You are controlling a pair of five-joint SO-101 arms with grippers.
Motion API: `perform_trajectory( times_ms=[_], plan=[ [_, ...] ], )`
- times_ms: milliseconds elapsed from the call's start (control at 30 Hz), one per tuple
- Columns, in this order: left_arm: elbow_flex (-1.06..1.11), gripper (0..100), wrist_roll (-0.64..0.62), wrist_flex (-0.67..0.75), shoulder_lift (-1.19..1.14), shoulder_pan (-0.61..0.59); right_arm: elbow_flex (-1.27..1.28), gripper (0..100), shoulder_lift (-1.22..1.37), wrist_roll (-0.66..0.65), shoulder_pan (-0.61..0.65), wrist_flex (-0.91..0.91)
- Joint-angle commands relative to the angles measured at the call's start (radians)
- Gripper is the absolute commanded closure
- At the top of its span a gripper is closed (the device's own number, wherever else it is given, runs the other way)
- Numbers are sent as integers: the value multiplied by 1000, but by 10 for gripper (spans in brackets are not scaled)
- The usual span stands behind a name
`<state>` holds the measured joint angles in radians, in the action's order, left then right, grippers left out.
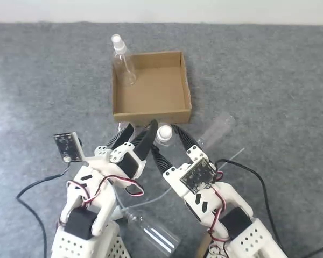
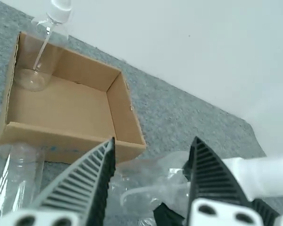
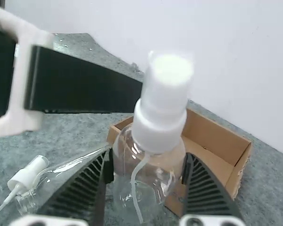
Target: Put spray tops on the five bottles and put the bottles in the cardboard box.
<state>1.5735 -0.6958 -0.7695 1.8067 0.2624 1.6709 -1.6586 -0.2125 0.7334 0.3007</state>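
The right claw [image 3: 147, 160] is clamping the upright spray-topped bottle [image 3: 153, 136]. The cardboard box [image 1: 151, 115] is lying just ahead, and the left claw [image 2: 153, 141] is gaping apart alongside.

One bottle [image 1: 124, 67] stands in the cardboard box's [image 1: 151, 115] far corner.

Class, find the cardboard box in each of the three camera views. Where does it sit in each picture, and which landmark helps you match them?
High view: cardboard box at upper centre.
Left wrist view: box just beyond the open left end effector.
Right wrist view: box directly behind the bottle gripped by the right end effector.
Landmark: that gripped bottle, in front of the box's near wall.
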Motion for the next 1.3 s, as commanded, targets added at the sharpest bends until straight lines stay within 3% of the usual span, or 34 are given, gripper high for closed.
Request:
perform_trajectory(
  times_ms=[0,333,567,867,1267],
  plan=[
    [-15,758,9,-9,-8,12,20,905,-2,0,19,-5],
    [-47,758,9,-3,-8,-152,20,905,-1,-2,16,1],
    [-41,758,25,100,-8,-218,20,905,-1,0,-25,-7],
    [-21,758,189,101,-8,-480,20,905,-2,0,-25,-5],
    [113,758,336,103,-8,-624,20,905,-2,5,-25,-1]
  ],
)
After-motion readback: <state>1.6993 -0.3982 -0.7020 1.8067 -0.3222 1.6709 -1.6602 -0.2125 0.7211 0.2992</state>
